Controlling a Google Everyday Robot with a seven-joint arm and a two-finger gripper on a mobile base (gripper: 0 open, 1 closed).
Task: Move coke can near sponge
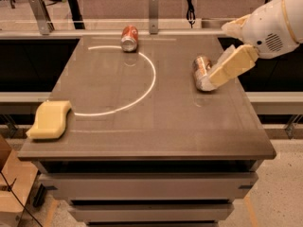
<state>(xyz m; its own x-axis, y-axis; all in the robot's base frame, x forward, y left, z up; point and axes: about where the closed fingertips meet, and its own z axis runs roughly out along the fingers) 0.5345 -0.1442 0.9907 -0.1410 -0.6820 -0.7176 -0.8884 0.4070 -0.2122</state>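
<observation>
The coke can point(129, 38), red with a silver top, lies on its side at the far edge of the table, left of centre. The sponge point(49, 120), a pale yellow wavy foam block, lies at the table's front left corner. My gripper point(215, 77) comes in from the upper right on a white arm point(272, 25). Its cream tip hangs over the right side of the table, in front of a silver-and-brownish can point(200, 70). It is far from both the coke can and the sponge and holds nothing that I can see.
The brown table point(156, 126) bears a white curved line point(149, 86) across its left half. The silver-and-brownish can lies on its side near the right edge. A metal rail with posts point(153, 6) runs behind the table. A cardboard box point(12, 183) stands at the lower left on the floor.
</observation>
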